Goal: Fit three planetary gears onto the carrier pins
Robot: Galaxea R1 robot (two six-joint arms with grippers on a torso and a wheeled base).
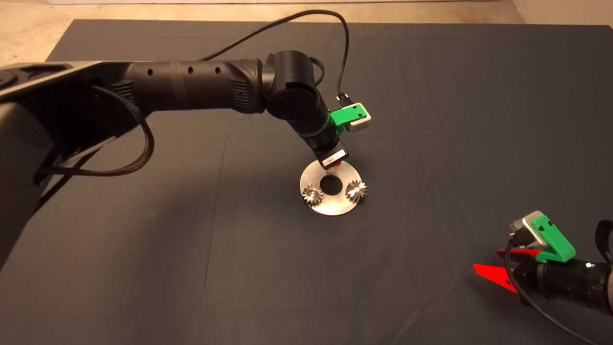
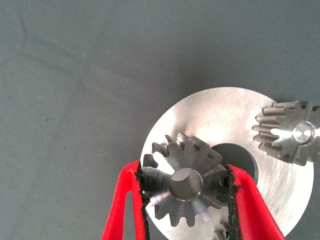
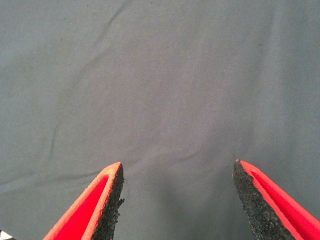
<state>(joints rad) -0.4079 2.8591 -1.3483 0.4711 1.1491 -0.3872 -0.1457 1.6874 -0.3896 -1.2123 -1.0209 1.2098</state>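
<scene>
My left gripper (image 2: 185, 175) is shut on one planetary gear (image 2: 186, 185), its pads pressing the teeth on two sides. That gear hangs over the round silver plate (image 2: 220, 115), beside the plate's centre hole. A second gear (image 2: 292, 132) sits on a carrier pin (image 2: 303, 132). In the head view two gears (image 1: 311, 195) (image 1: 356, 190) sit on pins on the near half of the plate (image 1: 330, 207), and the left wrist covers its far edge. The third pin is hidden. My right gripper (image 1: 498, 266) rests open at the mat's lower right.
The dark mat (image 1: 431, 120) lies around the plate. The left arm's black cable (image 1: 306, 19) loops above the wrist. The right wrist view shows only mat between the open fingers (image 3: 110, 200).
</scene>
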